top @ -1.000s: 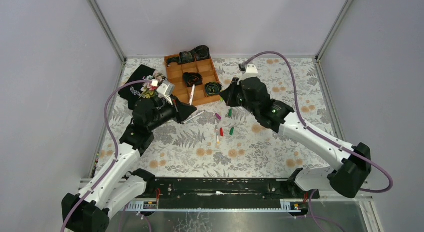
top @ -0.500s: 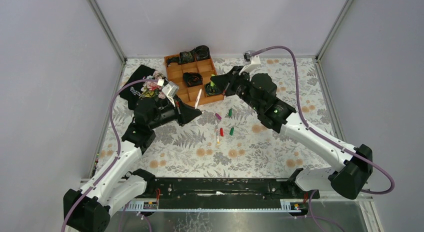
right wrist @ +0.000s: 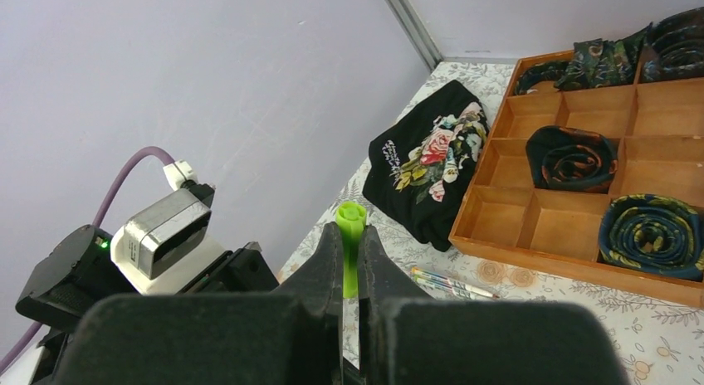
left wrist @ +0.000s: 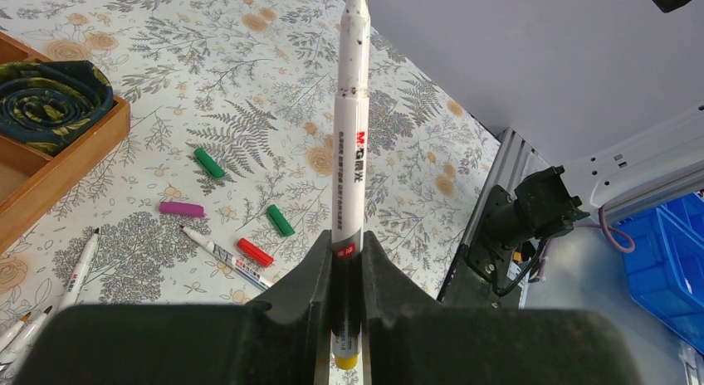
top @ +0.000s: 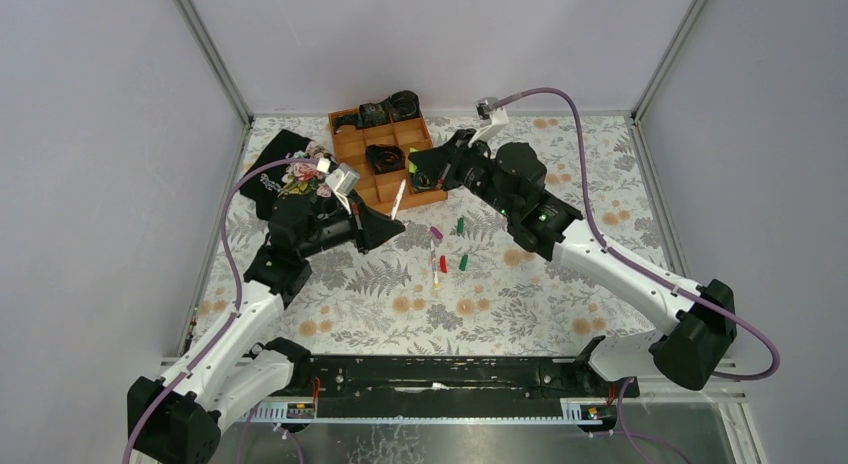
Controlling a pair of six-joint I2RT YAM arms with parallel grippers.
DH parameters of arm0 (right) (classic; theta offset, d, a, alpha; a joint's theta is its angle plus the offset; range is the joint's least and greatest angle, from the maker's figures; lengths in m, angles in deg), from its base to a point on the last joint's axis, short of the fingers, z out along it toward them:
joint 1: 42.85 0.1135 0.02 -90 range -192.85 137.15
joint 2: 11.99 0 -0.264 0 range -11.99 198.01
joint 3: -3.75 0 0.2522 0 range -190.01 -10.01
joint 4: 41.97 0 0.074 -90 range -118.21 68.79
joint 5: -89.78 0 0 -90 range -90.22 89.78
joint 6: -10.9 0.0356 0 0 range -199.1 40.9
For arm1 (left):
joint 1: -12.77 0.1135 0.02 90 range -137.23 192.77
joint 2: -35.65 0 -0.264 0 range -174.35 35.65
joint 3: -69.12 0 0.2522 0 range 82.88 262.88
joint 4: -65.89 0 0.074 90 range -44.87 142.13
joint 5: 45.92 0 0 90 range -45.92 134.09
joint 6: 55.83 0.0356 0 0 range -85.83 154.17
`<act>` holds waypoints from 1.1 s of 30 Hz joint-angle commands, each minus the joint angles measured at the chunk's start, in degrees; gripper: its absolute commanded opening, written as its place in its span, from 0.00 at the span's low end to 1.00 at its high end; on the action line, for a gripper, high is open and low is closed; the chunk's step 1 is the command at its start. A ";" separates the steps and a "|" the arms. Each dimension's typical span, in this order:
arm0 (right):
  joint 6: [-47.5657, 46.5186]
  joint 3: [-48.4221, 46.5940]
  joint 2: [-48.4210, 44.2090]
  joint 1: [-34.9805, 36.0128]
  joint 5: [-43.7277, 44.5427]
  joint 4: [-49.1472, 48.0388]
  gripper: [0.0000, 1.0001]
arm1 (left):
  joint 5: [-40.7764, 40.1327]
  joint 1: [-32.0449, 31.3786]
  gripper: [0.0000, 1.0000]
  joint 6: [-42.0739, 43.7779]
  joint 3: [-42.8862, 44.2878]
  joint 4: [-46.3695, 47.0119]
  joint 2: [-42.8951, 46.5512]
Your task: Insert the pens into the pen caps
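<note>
The table (top: pixel 500 304), covered in a pale cloth printed with ferns and flowers, carries everything. At its far side sits a brown wooden tray with square compartments (right wrist: pixel 573 227), some holding dark, patterned rolled ties (right wrist: pixel 573 157). Beside the tray's left edge lies a folded black shirt with a flower print (right wrist: pixel 432 165).

My left gripper (left wrist: pixel 349 244) is clamped on the lower barrel of a white pen with printed lettering (left wrist: pixel 351 153). It holds the pen off the table, the long end pointing away from me and a yellow end showing between my fingers. My right gripper (right wrist: pixel 349 231), raised over the tray's near right corner, is pinched tight on a lime green plastic pen cap (right wrist: pixel 351 215), its open mouth facing outward. Pen and cap are near each other but not joined.

On the cloth between my arms lie another white pen (left wrist: pixel 224 258), a dark green cap (left wrist: pixel 209 163), a magenta cap (left wrist: pixel 182 209), a second green cap (left wrist: pixel 280 220) and a red cap (left wrist: pixel 255 252), all apart. More pens (right wrist: pixel 452 281) lie by the tray's near edge.
</note>
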State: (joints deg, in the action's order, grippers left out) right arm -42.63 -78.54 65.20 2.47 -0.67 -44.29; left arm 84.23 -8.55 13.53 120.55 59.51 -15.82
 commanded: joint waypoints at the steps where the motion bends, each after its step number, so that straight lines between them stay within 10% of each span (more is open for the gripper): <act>1: 0.27 -3.64 0.64 -0.16 -2.99 -3.43 0.00 | 1.59 0.14 0.00 -0.42 0.21 4.57 0.05; 33: 1.97 -1.27 1.31 -0.15 -7.72 -3.88 0.00 | 0.47 0.14 0.00 -0.86 -0.42 5.16 1.21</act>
State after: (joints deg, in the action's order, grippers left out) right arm -41.45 -79.37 66.92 2.47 -5.93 -44.44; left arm 84.25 -8.55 13.31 120.55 60.25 -15.71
